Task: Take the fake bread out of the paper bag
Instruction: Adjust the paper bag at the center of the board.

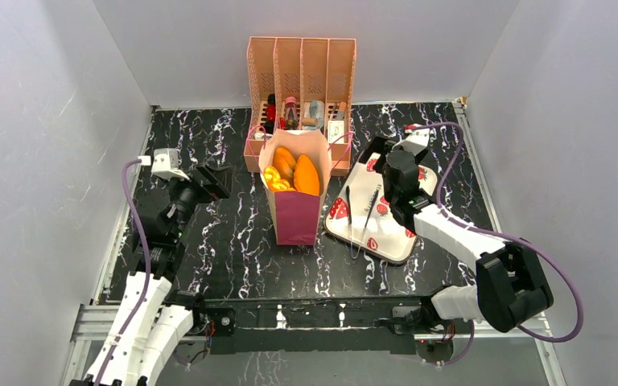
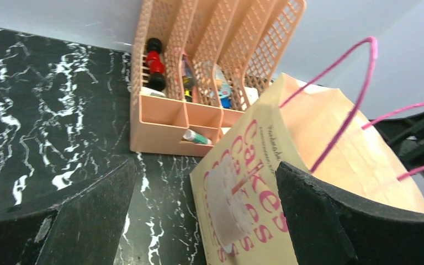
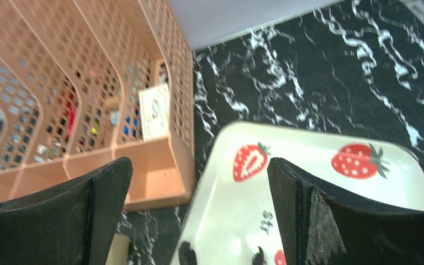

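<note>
The paper bag (image 1: 298, 211) stands upright mid-table, cream with a magenta bottom band and pink cord handles. Several glossy orange-golden fake bread loaves (image 1: 295, 170) stick up in its open mouth. My left gripper (image 1: 217, 181) is open and empty, left of the bag and apart from it. In the left wrist view the bag (image 2: 287, 176) with its pink "Cakes" print lies ahead between my open left gripper's (image 2: 207, 212) fingers. My right gripper (image 1: 375, 154) is open and empty, right of the bag, above the tray's far end. The bread is hidden in both wrist views.
A peach slotted file organiser (image 1: 300, 84) with small items stands right behind the bag; it also shows in the left wrist view (image 2: 199, 77) and the right wrist view (image 3: 88, 99). A white strawberry-print tray (image 1: 374, 221) lies right of the bag, under the right gripper (image 3: 199, 212).
</note>
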Robot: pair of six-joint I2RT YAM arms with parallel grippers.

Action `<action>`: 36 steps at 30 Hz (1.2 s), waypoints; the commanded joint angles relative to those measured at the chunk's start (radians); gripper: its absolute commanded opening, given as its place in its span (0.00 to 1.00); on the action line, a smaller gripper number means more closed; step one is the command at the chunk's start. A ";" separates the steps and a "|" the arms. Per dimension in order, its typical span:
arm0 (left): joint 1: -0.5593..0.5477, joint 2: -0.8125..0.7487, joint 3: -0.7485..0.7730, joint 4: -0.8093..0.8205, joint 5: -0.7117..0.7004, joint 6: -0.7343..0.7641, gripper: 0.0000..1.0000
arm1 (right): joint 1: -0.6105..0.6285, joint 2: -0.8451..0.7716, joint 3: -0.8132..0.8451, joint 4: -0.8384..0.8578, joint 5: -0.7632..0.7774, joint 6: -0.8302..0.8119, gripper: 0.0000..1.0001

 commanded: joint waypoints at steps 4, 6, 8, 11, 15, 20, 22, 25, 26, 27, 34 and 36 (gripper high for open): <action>-0.022 0.029 0.136 -0.022 0.228 0.018 0.98 | 0.010 -0.076 -0.071 -0.121 0.038 0.075 0.94; -0.025 0.036 0.161 -0.040 0.292 0.023 0.98 | 0.010 -0.085 -0.082 -0.135 0.042 0.076 0.94; -0.028 0.042 0.192 -0.077 0.338 0.027 0.98 | 0.010 -0.090 -0.087 -0.151 0.045 0.075 0.93; -0.036 0.036 0.221 -0.131 0.372 0.026 0.98 | 0.012 -0.097 -0.091 -0.175 0.059 0.077 0.94; -0.046 0.072 0.249 -0.186 0.407 0.018 0.98 | 0.012 -0.120 -0.099 -0.210 0.067 0.088 0.94; -0.101 0.205 0.302 -0.235 0.356 0.029 0.98 | 0.020 -0.141 -0.120 -0.226 0.069 0.109 0.93; -0.170 0.265 0.332 -0.247 0.300 0.042 0.98 | 0.026 -0.139 -0.119 -0.240 0.076 0.111 0.93; -0.315 0.351 0.390 -0.289 0.123 0.077 0.98 | 0.031 -0.144 -0.124 -0.252 0.092 0.112 0.94; -0.363 0.375 0.408 -0.307 0.048 0.089 0.98 | 0.031 -0.148 -0.126 -0.254 0.094 0.112 0.94; -0.396 0.396 0.428 -0.319 -0.034 0.094 0.98 | 0.032 -0.151 -0.128 -0.256 0.094 0.112 0.94; -0.495 0.474 0.484 -0.404 -0.357 0.059 0.98 | 0.040 -0.169 -0.128 -0.290 0.093 0.114 0.93; -0.507 0.493 0.494 -0.416 -0.399 0.060 0.98 | 0.044 -0.174 -0.129 -0.302 0.094 0.115 0.93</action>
